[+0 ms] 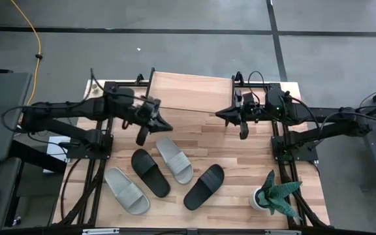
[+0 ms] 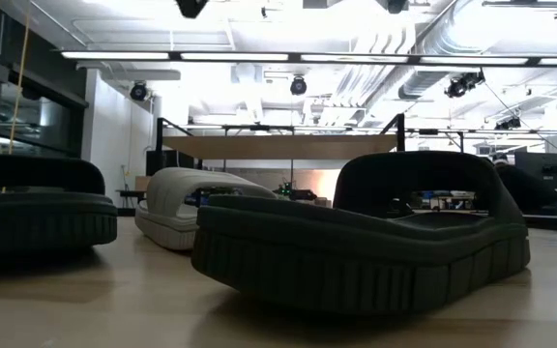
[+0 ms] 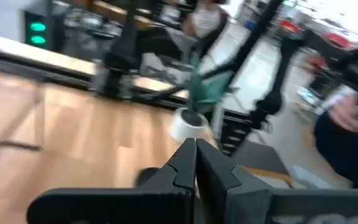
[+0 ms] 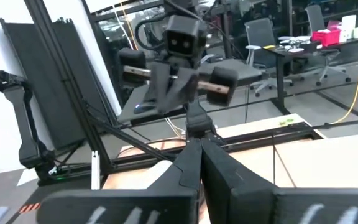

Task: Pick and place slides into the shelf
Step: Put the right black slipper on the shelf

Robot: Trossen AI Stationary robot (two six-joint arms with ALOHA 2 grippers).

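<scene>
My left tool [image 1: 166, 123] and right tool [image 1: 220, 114], both closed and empty, hover mid-frame. Four slides [image 1: 150, 172] lie lower centre; shelf [image 1: 191, 91] above. I'd open wide, descend over one strap.

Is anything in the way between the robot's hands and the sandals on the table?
Nothing visible blocks them. The left hand and right hand, both shut, hang above the shelf's front edge. The four slides lie on open tabletop nearer the front; the potted plant stands off to the right.
</scene>
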